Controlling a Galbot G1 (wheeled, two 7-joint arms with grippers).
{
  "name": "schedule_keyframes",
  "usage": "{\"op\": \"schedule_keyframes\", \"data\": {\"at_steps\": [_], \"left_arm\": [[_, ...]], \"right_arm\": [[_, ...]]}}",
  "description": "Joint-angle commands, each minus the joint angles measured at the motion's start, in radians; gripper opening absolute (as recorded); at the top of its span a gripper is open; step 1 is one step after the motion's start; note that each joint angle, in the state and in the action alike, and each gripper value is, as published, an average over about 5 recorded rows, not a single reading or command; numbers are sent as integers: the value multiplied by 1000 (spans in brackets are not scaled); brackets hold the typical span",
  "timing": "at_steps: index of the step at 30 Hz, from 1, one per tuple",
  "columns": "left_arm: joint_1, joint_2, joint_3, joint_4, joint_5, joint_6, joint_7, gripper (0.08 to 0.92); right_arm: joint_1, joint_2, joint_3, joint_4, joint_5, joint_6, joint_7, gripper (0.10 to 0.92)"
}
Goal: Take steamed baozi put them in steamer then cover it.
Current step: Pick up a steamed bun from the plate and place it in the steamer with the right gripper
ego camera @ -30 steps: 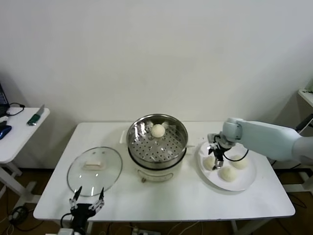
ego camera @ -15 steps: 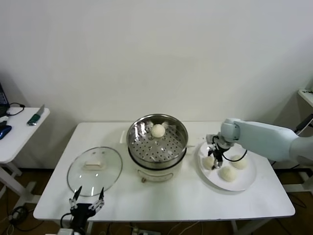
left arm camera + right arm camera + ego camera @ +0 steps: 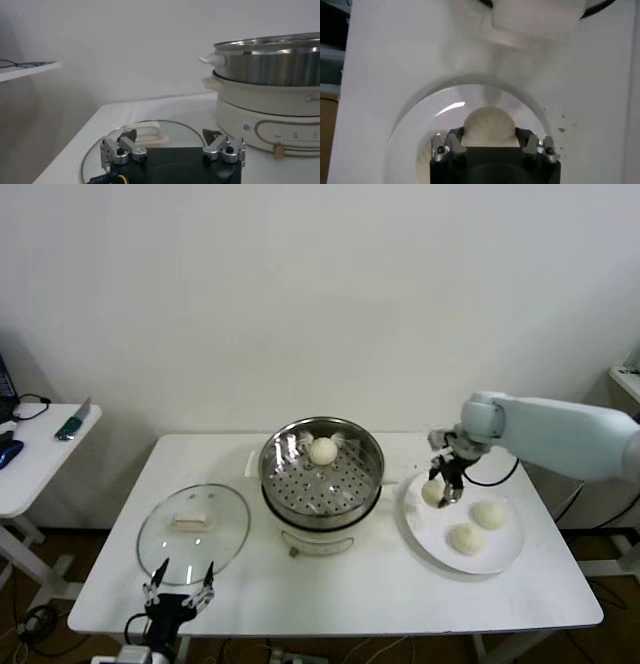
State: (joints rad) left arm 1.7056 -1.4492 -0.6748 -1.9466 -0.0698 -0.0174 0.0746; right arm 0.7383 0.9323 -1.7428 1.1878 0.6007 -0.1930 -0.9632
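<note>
Baozi, held: one bun (image 3: 432, 492) sits clasped between the jaws of the right gripper (image 3: 445, 490), raised above the plate's left part; a second ago it lay on the plate with the gripper lower around it.
Left gripper (image 3: 180, 592): parked at the table's near edge just before the cover, jaws spread wide, nothing in them; unmoved.
Cover (image 3: 193, 530): glass lid lying flat on the table's left part, cream handle up.
Table (image 3: 330, 594): white top carrying lid, steamer and plate.
Plate (image 3: 500, 559): white, on the table's right part; two baozi lie on it, one nearer (image 3: 466, 538), one farther right (image 3: 489, 514).
Steamer (image 3: 322, 469): steel basket on a white pot base at the table's middle, uncovered; one baozi (image 3: 323, 450) rests at its far side, as before.
Right arm: reaches in from the right, forearm level above the plate, wrist bent down; now higher than before.
Side table (image 3: 40, 454): white, to the left beyond the main table, with small dark and green objects.
Room: plain white wall behind.
</note>
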Motion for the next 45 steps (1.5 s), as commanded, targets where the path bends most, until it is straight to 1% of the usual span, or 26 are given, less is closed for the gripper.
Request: {"op": "schedule_keyframes", "data": {"at_steps": [1, 6, 10, 16, 24, 35, 45], "left_arm": [[0, 4, 2, -6, -2, 1, 0, 823], [3, 10, 5, -20, -8, 2, 0, 823], [6, 11, 5, -30, -10, 3, 0, 823], [22, 13, 4, -54, -11, 3, 1, 823], [36, 10, 0, -59, -11, -1, 0, 823], [33, 14, -7, -49, -12, 0, 0, 823], [27, 28, -7, -31, -11, -5, 0, 823]], "right_arm": [[408, 79, -129, 134, 208, 2, -48, 704], [470, 201, -91, 162, 341, -43, -1, 704], [430, 302, -32, 155, 393, -78, 50, 704], [314, 441, 16, 101, 395, -113, 119, 704], [137, 591, 49, -43, 375, -134, 156, 704], [-58, 644, 42, -210, 278, -125, 150, 704], [-120, 645, 43, -245, 236, -124, 157, 704]]}}
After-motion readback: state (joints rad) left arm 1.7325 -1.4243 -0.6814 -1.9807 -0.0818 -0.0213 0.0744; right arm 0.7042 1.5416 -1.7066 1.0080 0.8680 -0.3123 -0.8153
